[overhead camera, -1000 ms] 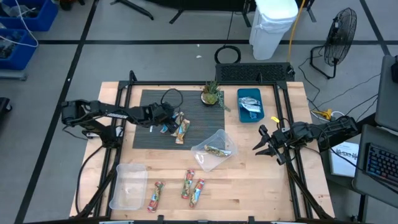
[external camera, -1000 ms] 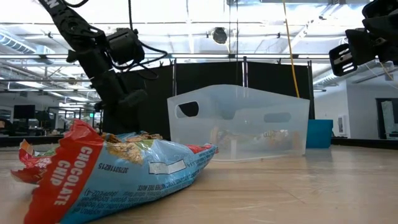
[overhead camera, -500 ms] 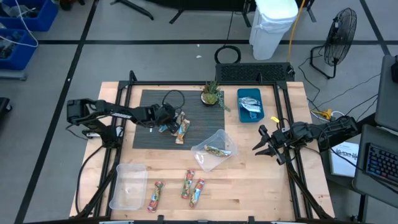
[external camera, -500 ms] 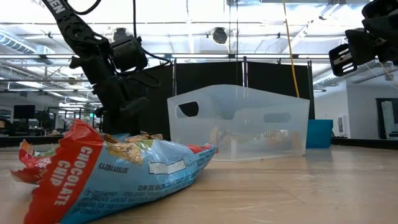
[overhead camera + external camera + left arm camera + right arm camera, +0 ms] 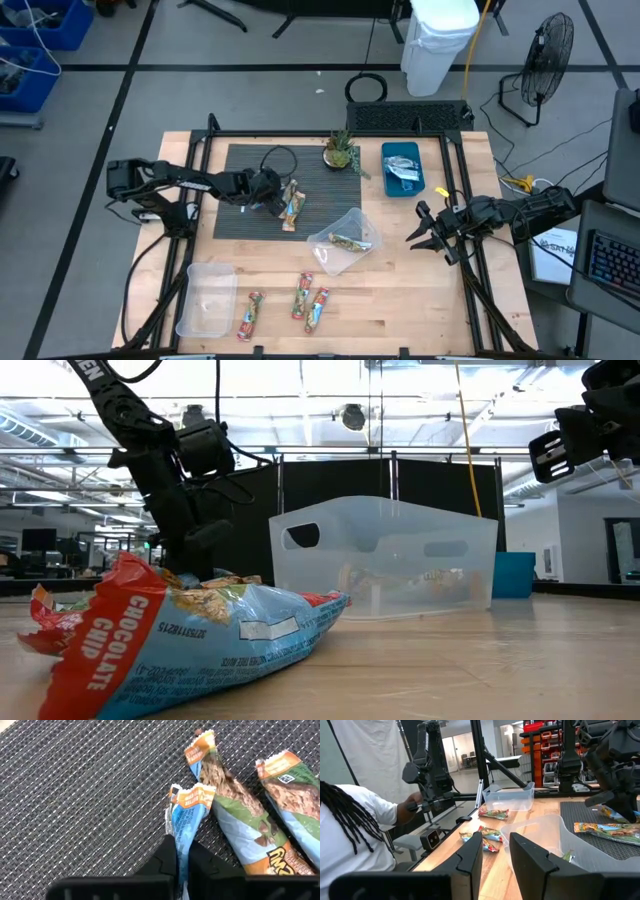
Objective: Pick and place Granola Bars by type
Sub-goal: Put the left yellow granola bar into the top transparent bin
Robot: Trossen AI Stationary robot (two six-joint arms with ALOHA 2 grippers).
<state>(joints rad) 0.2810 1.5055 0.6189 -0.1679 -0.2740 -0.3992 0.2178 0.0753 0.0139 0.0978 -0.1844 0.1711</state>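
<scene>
Several granola bars (image 5: 291, 207) lie on the dark mat (image 5: 240, 165); the left wrist view shows one blue-and-orange bar (image 5: 186, 812) and two with orange, green and blue wrappers (image 5: 240, 827). My left gripper (image 5: 270, 196) is down on the mat, shut on the blue-and-orange bar. Three more bars (image 5: 303, 298) lie on the wood near the front edge; one (image 5: 190, 640) fills the low view's foreground. My right gripper (image 5: 424, 236) waits open over the table's right side, nothing between its fingers (image 5: 470, 857). My left gripper pinches the blue-and-orange bar between its two fingers (image 5: 167, 860), the wrapper (image 5: 183, 836) squeezed narrow and standing on edge. The fingers slant down from the table's left and lie along the bar. Its crimped end (image 5: 192, 795) sticks out past the fingertips, against the mat.
A tilted clear bin (image 5: 345, 240) with a bar inside stands mid-table. Another clear bin (image 5: 207, 298) sits front left. A blue bin (image 5: 402, 168) with silvery packets and a small potted plant (image 5: 341, 152) are at the back. A person (image 5: 355, 835) sits beyond the table.
My left gripper has sunk a little toward the bars on the mat and shut on the blue-and-orange one. The bars lie where they were.
</scene>
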